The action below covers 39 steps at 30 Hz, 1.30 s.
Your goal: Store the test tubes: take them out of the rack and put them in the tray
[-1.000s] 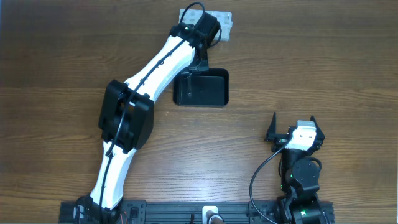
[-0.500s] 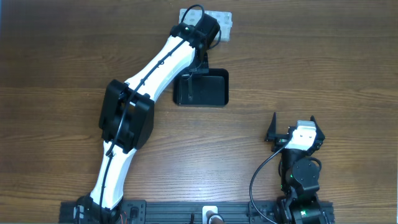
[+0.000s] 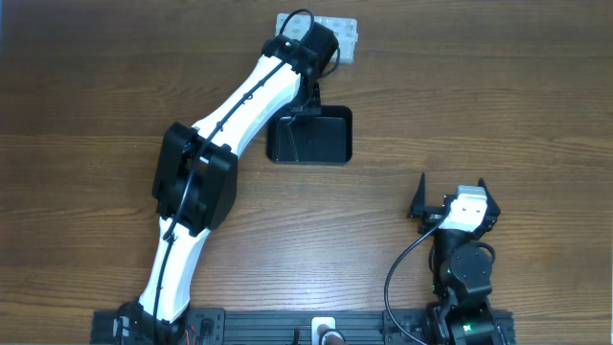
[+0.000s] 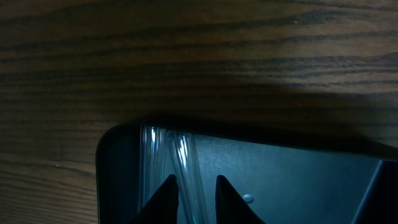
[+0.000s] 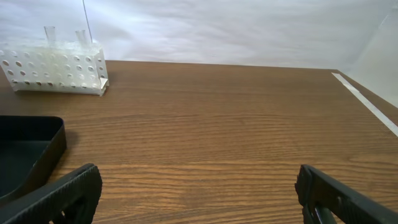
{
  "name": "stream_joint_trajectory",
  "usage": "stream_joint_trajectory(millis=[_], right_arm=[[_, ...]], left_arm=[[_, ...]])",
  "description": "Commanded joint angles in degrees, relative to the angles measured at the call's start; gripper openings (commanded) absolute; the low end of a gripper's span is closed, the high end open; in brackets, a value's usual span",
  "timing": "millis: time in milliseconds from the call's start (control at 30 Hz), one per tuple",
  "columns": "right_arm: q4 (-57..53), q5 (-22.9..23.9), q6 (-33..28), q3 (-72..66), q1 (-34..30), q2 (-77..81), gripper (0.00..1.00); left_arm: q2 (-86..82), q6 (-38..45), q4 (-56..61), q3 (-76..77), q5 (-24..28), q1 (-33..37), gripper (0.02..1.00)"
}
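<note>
Hovering low in the tray [image 4: 298, 180], at its left end, the left gripper [image 4: 194, 180] stands slightly parted astride a test tube [image 4: 185, 149] lying beside a second tube [image 4: 150, 162]. Well apart from the tray, the right gripper [image 5: 198, 193] is spread wide over the counter [image 5: 217, 124]; the rack [image 5: 53, 71] stands behind the tray.

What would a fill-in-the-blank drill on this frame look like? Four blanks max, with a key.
1. The tray on the wooden table is ___ in colour.
2. In the right wrist view, ___ test tubes stand in the white rack.
3. The right pincer is ___, with nothing in it.
4. The left pincer hangs over clear test tubes lying in the ___.

Missing words: black; two; open; tray.
</note>
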Motion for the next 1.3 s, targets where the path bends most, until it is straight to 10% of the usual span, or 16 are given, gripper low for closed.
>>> stream_joint_trajectory(millis=[33,300,933,1300], right_arm=[[0.0,0.7,0.4,-0.4,-0.3,-0.6,0.993],[0.0,0.7,0.4,-0.4,-0.3,-0.6,0.991],[0.0,0.7,0.4,-0.4,-0.3,-0.6,0.991],[0.0,0.7,0.4,-0.4,-0.3,-0.6,0.993]], left_arm=[[0.9,-0.8,0.8,-0.3,0.7,-0.1,0.207],[-6.1,-0.7,2.4,-0.1,-0.4,0.0,0.266],[-16.3,15.6,28.6,-0.1,-13.5,0.8,0.893],[-33.0,25.5,28.5,-2.4,-14.2,9.2,1.0]])
